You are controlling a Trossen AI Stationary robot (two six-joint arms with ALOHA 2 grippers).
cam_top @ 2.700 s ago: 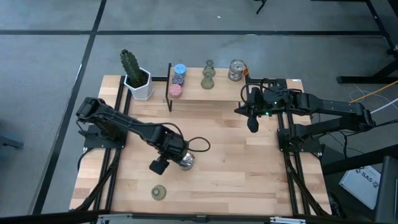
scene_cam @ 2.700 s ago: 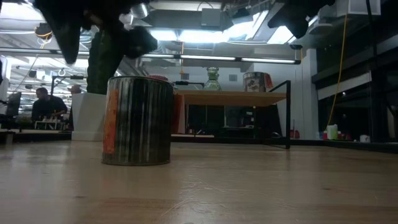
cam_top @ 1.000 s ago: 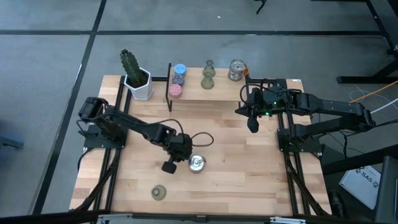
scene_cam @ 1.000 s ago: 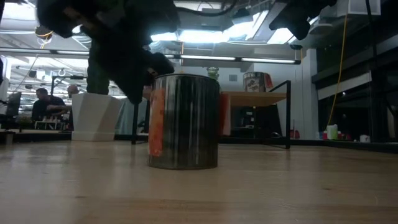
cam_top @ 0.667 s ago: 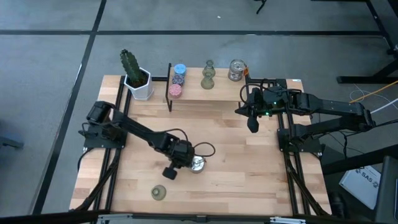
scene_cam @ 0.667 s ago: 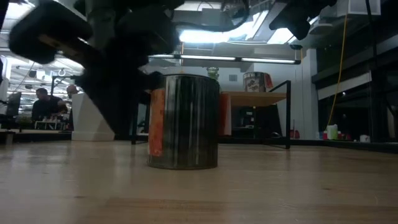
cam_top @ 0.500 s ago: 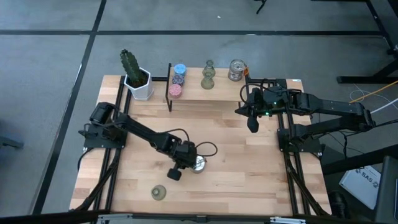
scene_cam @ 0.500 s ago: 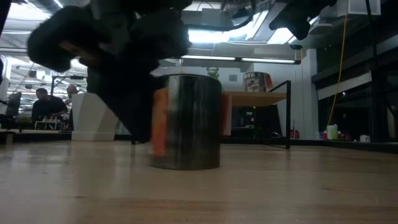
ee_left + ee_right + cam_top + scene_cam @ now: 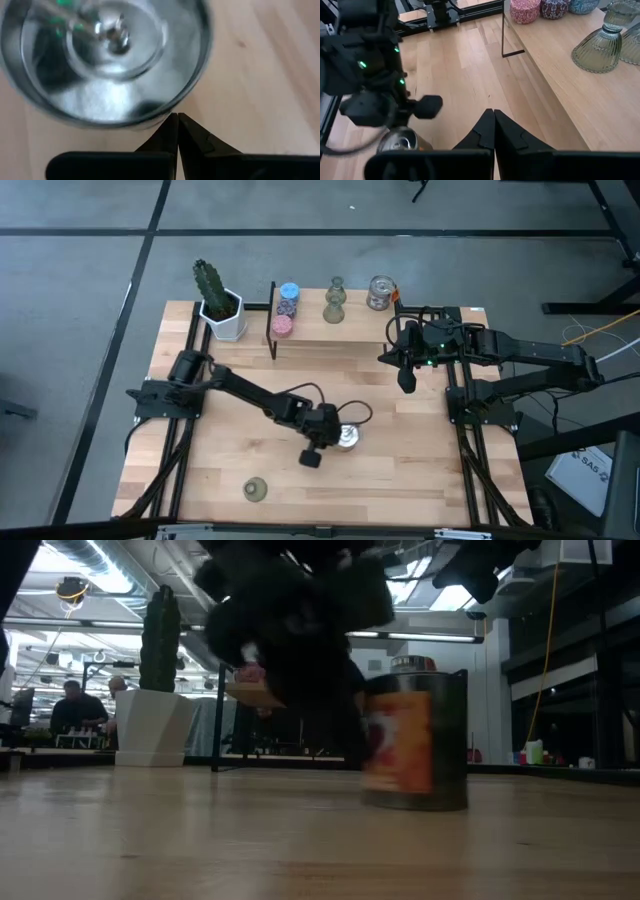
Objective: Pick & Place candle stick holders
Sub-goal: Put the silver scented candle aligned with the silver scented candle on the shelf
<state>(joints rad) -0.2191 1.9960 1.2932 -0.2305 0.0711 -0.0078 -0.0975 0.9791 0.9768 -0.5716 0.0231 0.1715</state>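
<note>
Silvery-glass cup [image 9: 347,438] stands upright on the wooden table [image 9: 420,470], touching the tips of the left gripper [image 9: 177,131], whose fingers are pressed together and hold nothing. Right gripper [image 9: 493,125], fingers likewise together and empty, waits near the shelf [image 9: 350,330]. Judgement: a grasp needs the fingers parted first, then straddling the cup's wall, else it slides.

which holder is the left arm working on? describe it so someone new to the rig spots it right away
Start at the wooden table and look near its middle, away from the raised shelf at the back. The left gripper, shut, sits against a silvery glass cup standing there. It is the only shiny cylinder on the open tabletop; its one neighbour, an olive-green holder, is dull and sits toward the front edge.
</note>
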